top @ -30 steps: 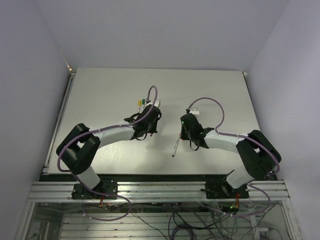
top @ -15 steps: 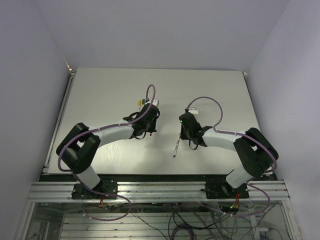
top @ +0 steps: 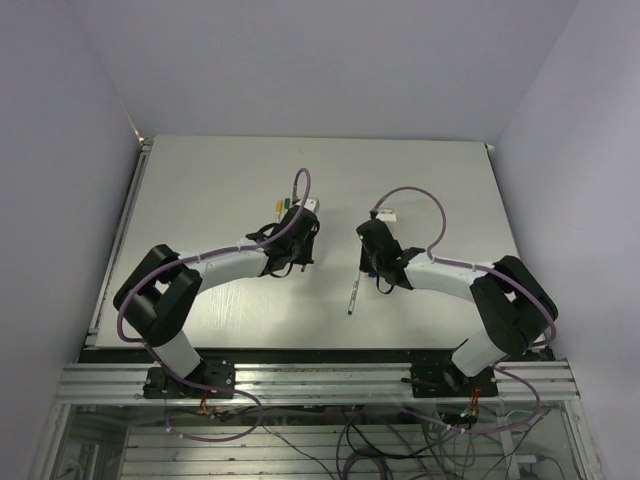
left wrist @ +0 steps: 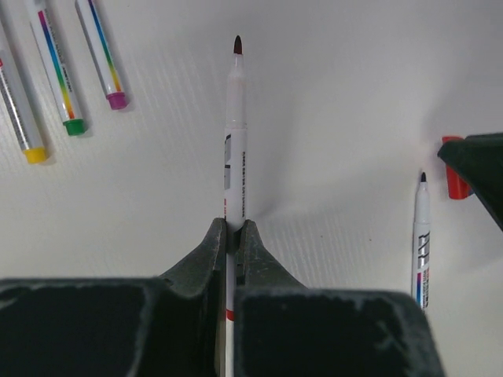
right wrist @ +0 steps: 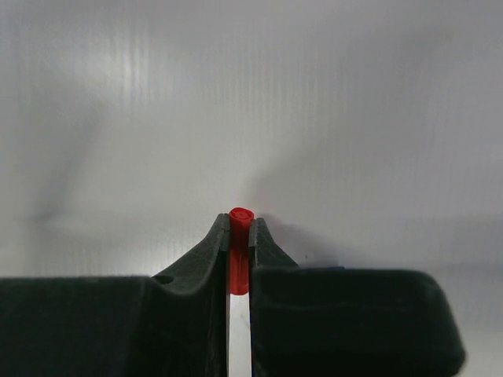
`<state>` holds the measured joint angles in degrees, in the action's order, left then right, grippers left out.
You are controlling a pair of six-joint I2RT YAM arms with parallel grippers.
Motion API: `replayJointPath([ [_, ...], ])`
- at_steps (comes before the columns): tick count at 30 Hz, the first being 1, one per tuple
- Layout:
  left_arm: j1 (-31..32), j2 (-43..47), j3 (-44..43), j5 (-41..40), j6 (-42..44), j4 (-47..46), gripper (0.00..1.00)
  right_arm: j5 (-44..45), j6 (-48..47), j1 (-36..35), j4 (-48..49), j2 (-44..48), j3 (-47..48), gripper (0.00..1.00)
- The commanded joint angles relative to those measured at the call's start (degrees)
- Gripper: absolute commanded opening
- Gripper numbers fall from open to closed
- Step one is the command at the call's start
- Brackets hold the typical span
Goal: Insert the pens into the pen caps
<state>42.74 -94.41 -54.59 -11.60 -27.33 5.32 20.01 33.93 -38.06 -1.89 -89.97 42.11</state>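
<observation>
Your left gripper (left wrist: 233,229) is clamped tight on the thin silvery-white pen with the dark red tip (left wrist: 236,133), which juts forward over the white table (left wrist: 338,71). Your right gripper (right wrist: 240,226) is pinched closed on the short red plastic cap (right wrist: 240,217), whose open end seems to face away from the wrist. Both red parts are in hand but apart, so mating comes next. It likely calls for lining tip and cap mouth on one axis, then pressing gently.
</observation>
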Motion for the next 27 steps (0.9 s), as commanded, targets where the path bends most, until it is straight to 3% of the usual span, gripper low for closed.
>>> replayJointPath([
  [1, -0.5, 0.2, -2.3, 3.3, 1.8, -3.7, 0.07, 5.2, -2.7, 0.0, 3.9, 3.6, 4.3, 0.00],
  [9, -0.4, 3.2, -1.8, 7.8, 3.2, -9.4, 0.07, 7.0, -6.2, 3.1, 20.6, 11.4, 2.3, 0.00],
  [22, -0.3, 9.4, 3.5, 22.3, 1.9, -27.0, 0.07, -1.3, -3.4, 6.4, 54.4, 15.4, -7.9, 0.00],
  [27, -0.3, 9.8, 4.5, 23.7, 1.4, -28.8, 0.07, -3.7, -2.6, 6.7, 58.6, 14.8, -8.4, 0.00],
])
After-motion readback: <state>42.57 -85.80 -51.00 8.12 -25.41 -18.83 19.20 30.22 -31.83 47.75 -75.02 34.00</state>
